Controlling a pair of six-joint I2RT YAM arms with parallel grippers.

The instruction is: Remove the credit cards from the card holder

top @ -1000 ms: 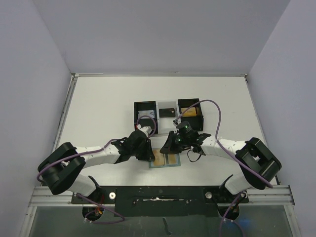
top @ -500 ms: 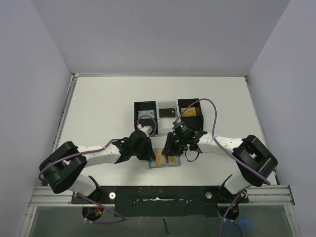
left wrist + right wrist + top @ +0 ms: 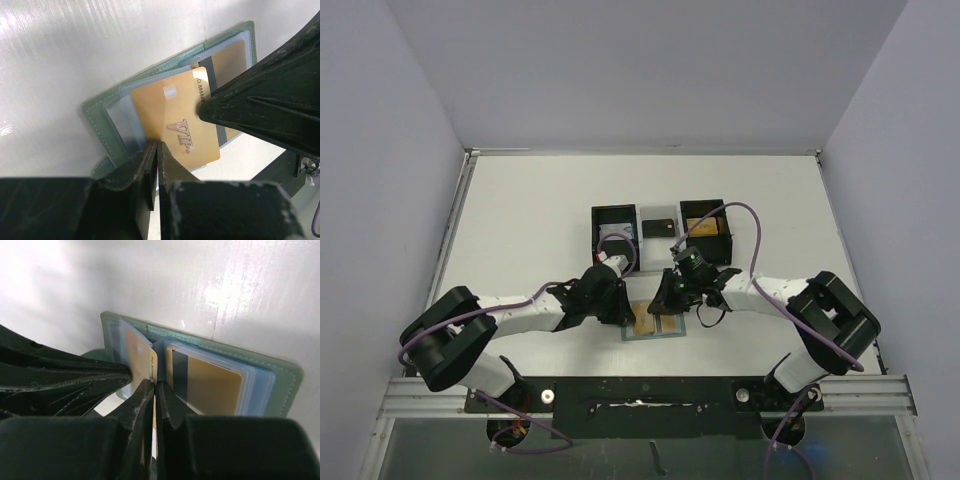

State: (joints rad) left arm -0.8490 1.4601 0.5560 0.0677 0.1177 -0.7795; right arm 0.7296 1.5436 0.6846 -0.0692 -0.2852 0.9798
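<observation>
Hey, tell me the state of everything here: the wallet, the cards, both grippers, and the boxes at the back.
card holder: open, pockets facing up.
gold card: partly pulled out of its pocket.
striped card: fully inside its clear pocket.
left gripper: shut, apparently on the card holder's near edge.
right gripper: shut on the gold card's edge.
black boxes: open-topped, things inside.

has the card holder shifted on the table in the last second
No. The card holder sits in the same place as before, just on the near side of the middle box, its outline unmoved.
</observation>
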